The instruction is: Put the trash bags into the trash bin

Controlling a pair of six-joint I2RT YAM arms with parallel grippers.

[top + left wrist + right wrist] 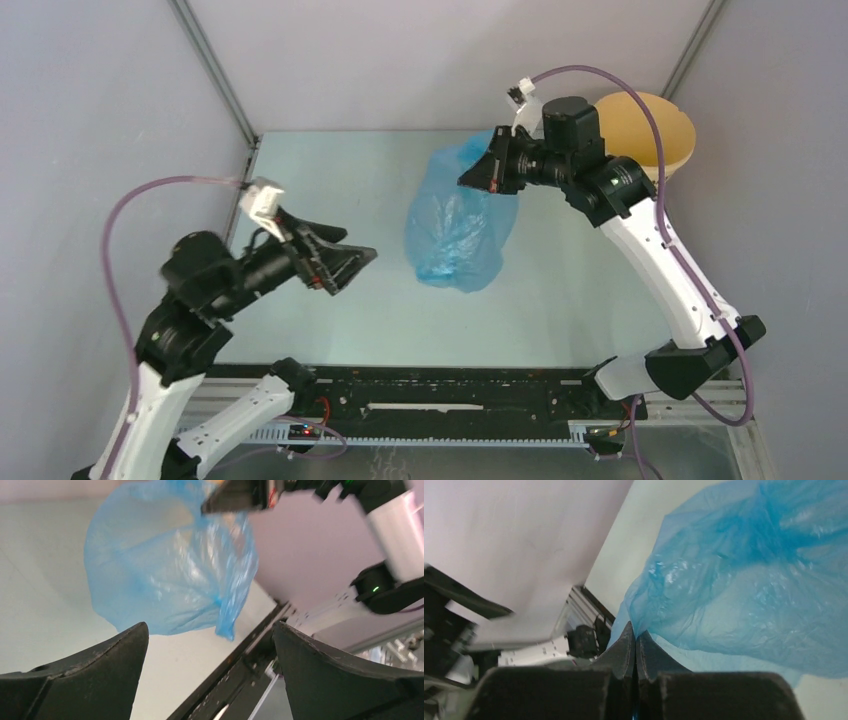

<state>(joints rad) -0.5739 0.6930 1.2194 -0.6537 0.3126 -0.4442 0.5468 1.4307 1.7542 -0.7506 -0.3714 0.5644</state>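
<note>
The light-blue translucent trash bag hangs over the middle of the table, wrinkled and glossy. My right gripper is shut on the bag's upper edge and holds it up; in the right wrist view its tips pinch the film of the bag. My left gripper is open and empty, left of the bag and apart from it; in the left wrist view the bag hangs ahead of it. The pale yellow trash bin stands at the back right, partly hidden behind my right arm.
Grey enclosure walls stand close on the left, back and right. A black rail runs along the near table edge between the arm bases. The right arm spans the right side of the table.
</note>
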